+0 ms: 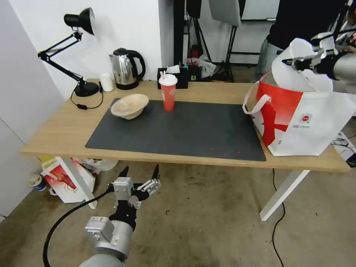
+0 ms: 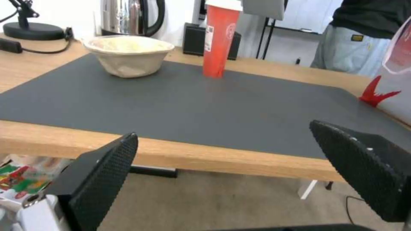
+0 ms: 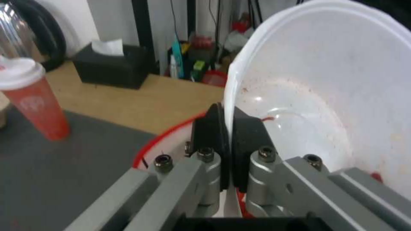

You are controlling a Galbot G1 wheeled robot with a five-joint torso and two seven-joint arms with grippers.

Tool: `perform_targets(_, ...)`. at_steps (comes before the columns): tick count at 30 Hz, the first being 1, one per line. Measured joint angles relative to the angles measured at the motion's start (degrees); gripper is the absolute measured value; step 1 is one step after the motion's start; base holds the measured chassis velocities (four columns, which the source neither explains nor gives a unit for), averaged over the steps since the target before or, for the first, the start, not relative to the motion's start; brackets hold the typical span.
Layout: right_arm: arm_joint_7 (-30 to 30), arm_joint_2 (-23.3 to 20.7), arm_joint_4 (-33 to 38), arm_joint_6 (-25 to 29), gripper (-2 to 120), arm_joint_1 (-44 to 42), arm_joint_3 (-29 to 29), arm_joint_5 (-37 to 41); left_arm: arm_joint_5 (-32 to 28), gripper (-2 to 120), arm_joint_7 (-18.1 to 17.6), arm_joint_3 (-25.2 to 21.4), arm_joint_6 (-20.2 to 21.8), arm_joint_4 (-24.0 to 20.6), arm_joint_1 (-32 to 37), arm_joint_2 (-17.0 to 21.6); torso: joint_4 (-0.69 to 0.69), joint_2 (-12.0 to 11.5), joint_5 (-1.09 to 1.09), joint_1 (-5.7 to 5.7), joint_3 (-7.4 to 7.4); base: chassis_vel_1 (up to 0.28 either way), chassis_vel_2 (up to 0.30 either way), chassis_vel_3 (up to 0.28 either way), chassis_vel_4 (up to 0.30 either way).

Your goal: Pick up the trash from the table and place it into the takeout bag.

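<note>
Your right gripper (image 3: 226, 141) is pinching the white bowl's (image 1: 296, 66) rim, tilted, seemingly over the bag (image 1: 296, 115) mouth. Left gripper (image 1: 140, 173) is hanging released above the level of the surface (image 1: 66, 126).

table (image 1: 66, 129): light wood-grain top, smooth and matt; white painted legs
mat (image 1: 185, 129): dark grey, matt, finely textured
white bowl (image 3: 342, 96): thin glossy plastic, speckled with reddish residue
beige bowl (image 2: 128, 57): matt, fibrous, paper-pulp look
red cup (image 1: 168, 94): smooth red wall, white plastic lid
takeout bag (image 1: 307, 122): smooth white and red sheet, slight sheen; white strap handles
right gripper (image 3: 228, 128): bare grey metal links, black matt pads
left gripper (image 2: 240, 179): black pads (image 2: 107, 173), rough dimpled texture
kettle (image 1: 124, 68): polished metal, glossy black handle
</note>
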Motion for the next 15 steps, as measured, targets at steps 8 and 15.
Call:
perform_targets(8, -0.49, 0.87, -0.13, 0.02, 0, -4.97, 3.45, -1.18, -0.01, 100, -0.14, 0.18, 0.0, 0.41, -0.1, -0.2, 0.0, 0.0, 0.0, 0.0, 0.0, 0.0, 0.0, 0.0, 0.0)
perform_targets(15, -1.16, 1.42, -0.04, 0.05, 3, -6.01, 4.04, -2.2, 0.03, 100, -0.23, 0.13, -0.02, 0.43, -0.09, -0.32, 0.0, 0.0, 0.01, 0.0, 0.0, 0.0, 0.0, 0.0, 0.0)
